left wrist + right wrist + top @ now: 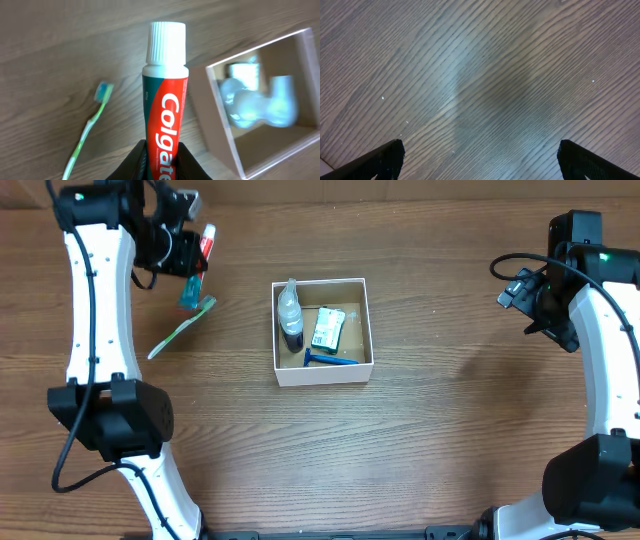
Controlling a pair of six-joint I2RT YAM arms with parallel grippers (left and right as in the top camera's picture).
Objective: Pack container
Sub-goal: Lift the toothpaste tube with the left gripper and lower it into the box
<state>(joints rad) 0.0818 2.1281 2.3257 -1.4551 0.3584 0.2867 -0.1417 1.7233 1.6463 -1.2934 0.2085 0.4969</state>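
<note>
The container (322, 371) is a square white box with a brown inside, at the table's middle; it holds a clear bottle (289, 315), a green-and-white packet (327, 328) and a blue razor (330, 360). My left gripper (193, 265) hangs above the table at the far left, shut on a red Colgate toothpaste tube (162, 120) with its white cap pointing away. The container's corner (220, 125) shows to the right of the tube. A green toothbrush (182, 327) lies on the table below the gripper. My right gripper (479, 155) is open over bare wood at the far right.
Wood-grain tabletop (450, 440) all round the box. The left arm's base (110, 415) stands at the left front, the right arm's base (595, 480) at the right front.
</note>
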